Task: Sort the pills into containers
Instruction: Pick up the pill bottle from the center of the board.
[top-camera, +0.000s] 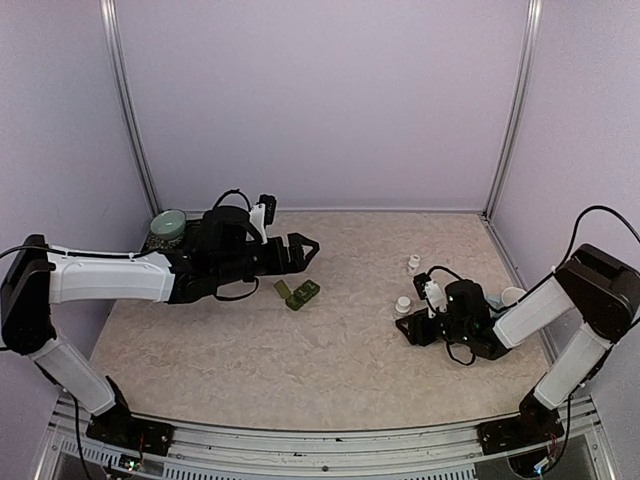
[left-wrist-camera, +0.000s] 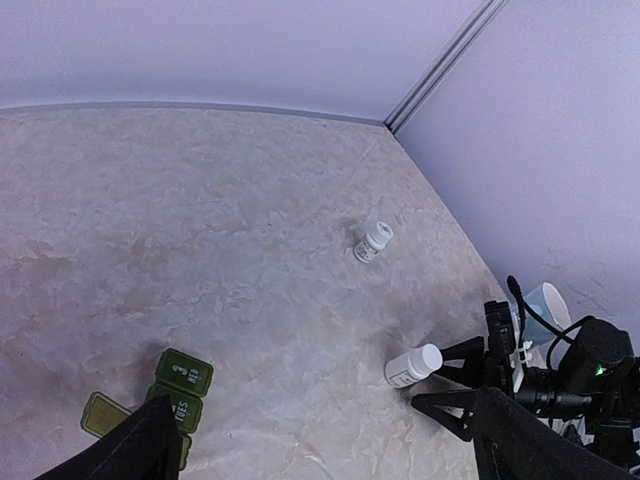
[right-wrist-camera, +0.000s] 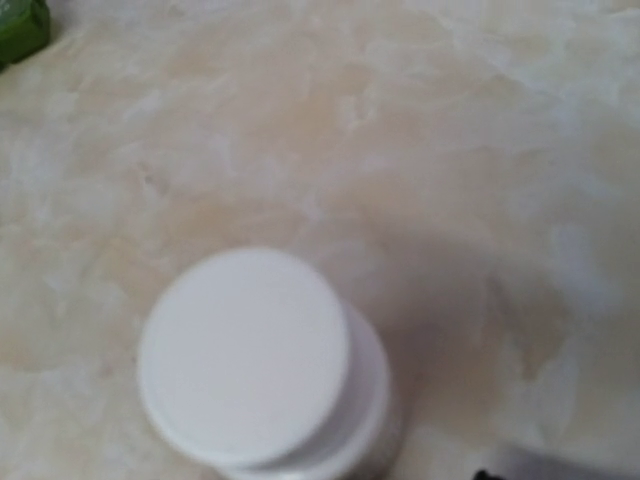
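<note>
Now, left gripper (top-camera: 311, 253) spread wide; right gripper (left-wrist-camera: 432, 380), jaws apart at the white bottle (left-wrist-camera: 412, 365), may topple it if closing off-centre.

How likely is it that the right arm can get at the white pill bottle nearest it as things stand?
Probably yes. The right end effector sits low over the table with its jaws parted. The white pill bottle is just in front of them, and nothing visible lies between.
</note>
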